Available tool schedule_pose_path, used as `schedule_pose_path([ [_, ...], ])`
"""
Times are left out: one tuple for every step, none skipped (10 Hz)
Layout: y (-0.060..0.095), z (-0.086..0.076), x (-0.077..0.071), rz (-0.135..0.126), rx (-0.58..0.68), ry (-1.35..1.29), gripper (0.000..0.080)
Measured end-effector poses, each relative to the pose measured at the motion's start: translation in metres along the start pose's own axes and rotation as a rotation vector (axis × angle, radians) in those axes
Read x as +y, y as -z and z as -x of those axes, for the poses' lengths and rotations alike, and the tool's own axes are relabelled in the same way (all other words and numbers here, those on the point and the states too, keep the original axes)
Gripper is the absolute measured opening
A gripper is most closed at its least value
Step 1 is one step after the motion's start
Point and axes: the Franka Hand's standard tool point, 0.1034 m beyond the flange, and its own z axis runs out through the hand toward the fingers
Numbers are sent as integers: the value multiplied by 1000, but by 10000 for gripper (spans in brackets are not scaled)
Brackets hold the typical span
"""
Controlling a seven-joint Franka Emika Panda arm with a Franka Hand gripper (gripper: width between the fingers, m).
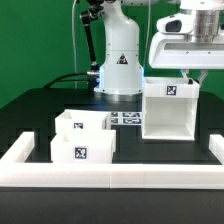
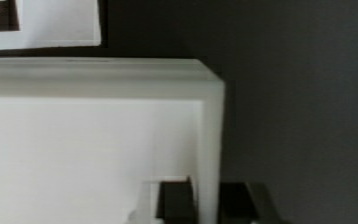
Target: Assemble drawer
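Note:
The drawer's tall white casing (image 1: pixel 170 115) stands upright on the black table at the exterior view's right, open side toward the camera, with a tag on its top front. My gripper (image 1: pixel 192 76) is over its right wall. In the wrist view the two dark fingers (image 2: pixel 172 202) straddle the casing's thin wall (image 2: pixel 87 130) and press on both sides of it, so the gripper (image 2: pixel 206 205) is shut on that wall. Two small open-top drawer boxes (image 1: pixel 85 122) (image 1: pixel 82 148) with tags sit one behind the other at the exterior view's left front.
The marker board (image 1: pixel 126 118) lies flat between the boxes and the casing. A low white border wall (image 1: pixel 110 178) runs along the front and both sides. The robot's base (image 1: pixel 120 65) stands at the back.

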Motion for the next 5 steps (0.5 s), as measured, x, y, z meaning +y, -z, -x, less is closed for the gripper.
schedule_pose_path([
  [0,0,0,0,0,0,37],
  [0,0,0,0,0,0,37],
  [0,0,0,0,0,0,37],
  [0,0,0,0,0,0,37],
  [0,0,0,0,0,0,37],
])
